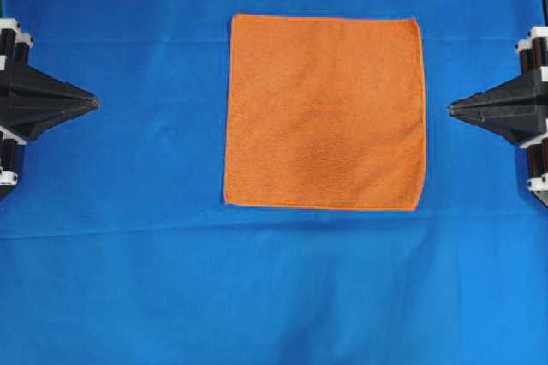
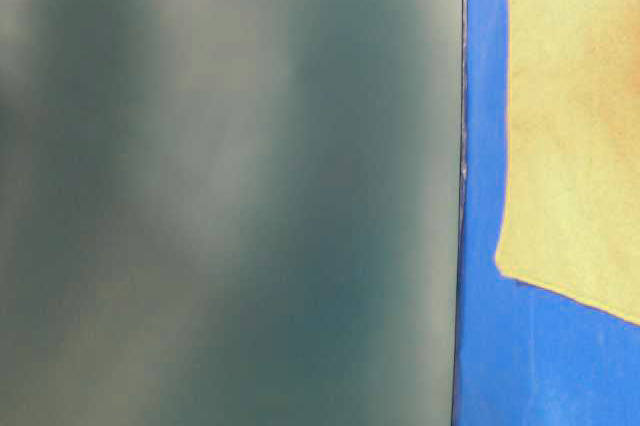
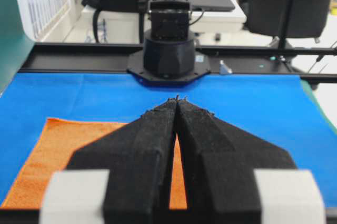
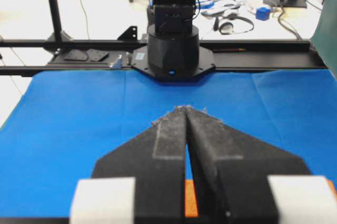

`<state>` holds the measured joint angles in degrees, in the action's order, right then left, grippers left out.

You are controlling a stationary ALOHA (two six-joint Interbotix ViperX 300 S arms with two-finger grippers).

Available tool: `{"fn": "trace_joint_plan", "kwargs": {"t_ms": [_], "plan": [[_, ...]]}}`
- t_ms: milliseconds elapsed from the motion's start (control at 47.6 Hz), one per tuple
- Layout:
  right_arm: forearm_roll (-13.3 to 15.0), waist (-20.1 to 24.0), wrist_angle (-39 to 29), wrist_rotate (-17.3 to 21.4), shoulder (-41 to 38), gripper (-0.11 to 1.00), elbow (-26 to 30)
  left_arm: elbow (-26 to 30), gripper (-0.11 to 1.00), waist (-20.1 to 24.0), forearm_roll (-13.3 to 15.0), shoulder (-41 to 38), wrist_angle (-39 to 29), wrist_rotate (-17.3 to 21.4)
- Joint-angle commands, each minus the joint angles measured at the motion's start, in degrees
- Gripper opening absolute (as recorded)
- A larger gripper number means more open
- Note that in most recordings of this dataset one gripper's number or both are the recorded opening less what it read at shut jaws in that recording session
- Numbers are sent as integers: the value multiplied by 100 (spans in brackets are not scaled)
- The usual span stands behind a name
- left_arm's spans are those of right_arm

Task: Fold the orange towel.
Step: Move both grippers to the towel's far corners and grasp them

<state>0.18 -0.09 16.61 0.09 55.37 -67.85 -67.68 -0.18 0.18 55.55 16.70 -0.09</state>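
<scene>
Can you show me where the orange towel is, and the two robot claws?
orange towel (image 1: 324, 112): overhead view, middle of the flat cloth.
left gripper (image 1: 92, 102): overhead view, tip of the closed black fingers.
right gripper (image 1: 454, 109): overhead view, tip of the closed black fingers.

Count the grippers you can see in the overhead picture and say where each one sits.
2. The left gripper sits at the left edge, the right gripper at the right edge. Both are shut, pointing at the orange towel between them, not touching it.
</scene>
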Motion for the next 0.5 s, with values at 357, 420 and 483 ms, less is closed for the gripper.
{"fn": "trace_joint_plan", "kwargs": {"t_ms": [357,420,483], "plan": [[-26,-9,-1143,185,-79,0,510,185,0,193,114,-510,-114,53],[-35,-62,-1143,211,-105,0,510,202,0,299,123,-668,-35,44],[-35,-185,-1178,246,-132,0,501,229,0,404,114,-835,88,44]]}}
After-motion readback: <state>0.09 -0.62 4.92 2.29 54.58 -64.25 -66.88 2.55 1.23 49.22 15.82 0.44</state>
